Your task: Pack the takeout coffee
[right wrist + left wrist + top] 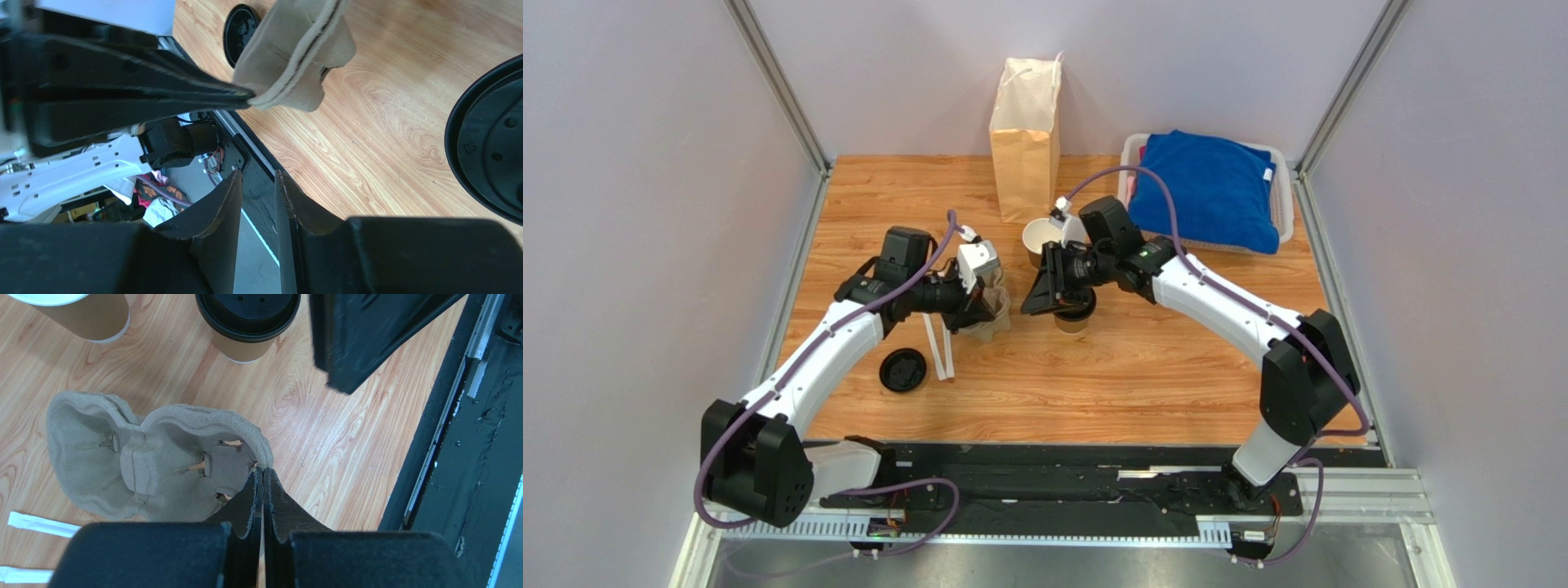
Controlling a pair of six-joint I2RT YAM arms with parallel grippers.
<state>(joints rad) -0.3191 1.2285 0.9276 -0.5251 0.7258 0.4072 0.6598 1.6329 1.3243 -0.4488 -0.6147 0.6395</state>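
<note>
left tool [263, 474]: pressed together, pinching the thin rim of the carrier [159, 459] at its 6 o'clock edge.
right tool [258, 177]: narrow gap, nothing between the fingers; beside the coffee, not on it.
coffee [248, 321]: lidded and upright on the counter [1136, 368] near its middle, just under the right tool's wrist in the top view. Not yet in the carrier.
carrier: at 9 o'clock of the coffee, near it. Held by one edge and seen edge-on from the right wrist; cannot tell if it rests on the counter.
open cup [86, 315]: at 11 o'clock of the coffee, close by.
loose lid [903, 370]: at 8 o'clock of the coffee, well apart.
bag [1026, 129]: upright at the counter's 12 o'clock edge.
risk, grip: the gap looks too narrow for the cup. Coming in like this would likely shove or tip it.
risk, carrier: a one-edge pinch on soft pulp may let it sag, swing or tear, and tilted wells would not seat the cup.
risk, crowding: both tools sit close, so a reach could knock the carrier or the left arm.
risk, mix-up: the open cup is near enough to be bumped or taken by mistake.
risk, squeeze: pinching high could pop the lid.
</note>
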